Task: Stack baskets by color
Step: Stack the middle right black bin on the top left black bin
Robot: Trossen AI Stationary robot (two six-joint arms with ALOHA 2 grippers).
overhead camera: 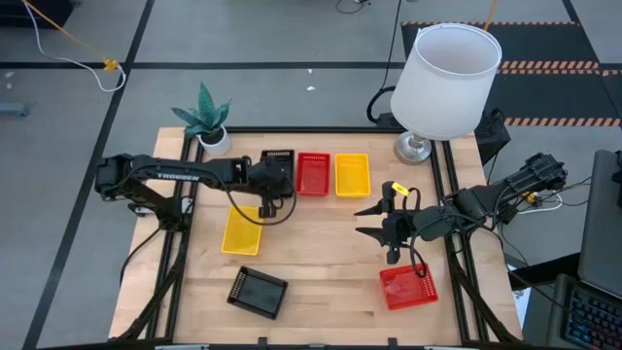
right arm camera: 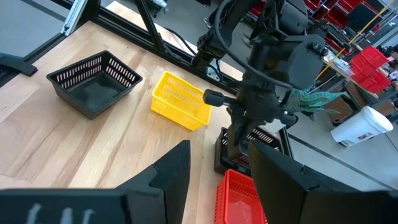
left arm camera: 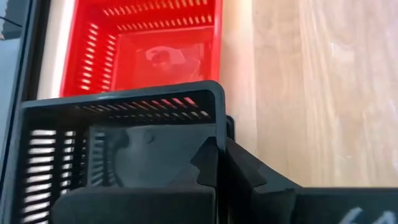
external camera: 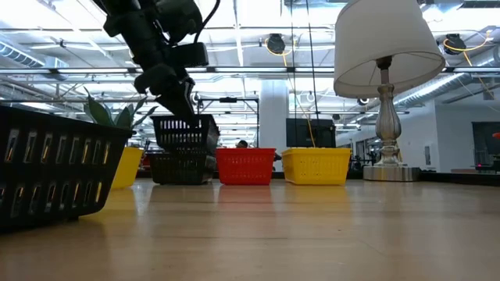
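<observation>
My left gripper (overhead camera: 275,183) is shut on a black basket (external camera: 185,131), held just above a second black basket (external camera: 181,167) at the far left of the table. Beside them in the far row stand a red basket (overhead camera: 313,173) and a yellow basket (overhead camera: 352,175). Another yellow basket (overhead camera: 242,230), a black one (overhead camera: 258,292) and a red one (overhead camera: 408,287) sit apart, nearer the front. My right gripper (overhead camera: 374,222) hangs open above the table's right half, holding nothing. My left gripper holds the upper black basket by a side wall near a corner (left arm camera: 215,134), one finger (left arm camera: 252,177) outside the wall and the other inside. The fingers slant down from the table's left. The basket hangs slightly tilted over the lower black basket; whether the two touch, I cannot tell.
A white lampshade on a metal stand (overhead camera: 442,83) rises at the far right corner, and a small potted plant (overhead camera: 206,122) stands at the far left. Bare wood lies in the table's middle (overhead camera: 321,243). A black frame rail (overhead camera: 330,129) edges the table.
</observation>
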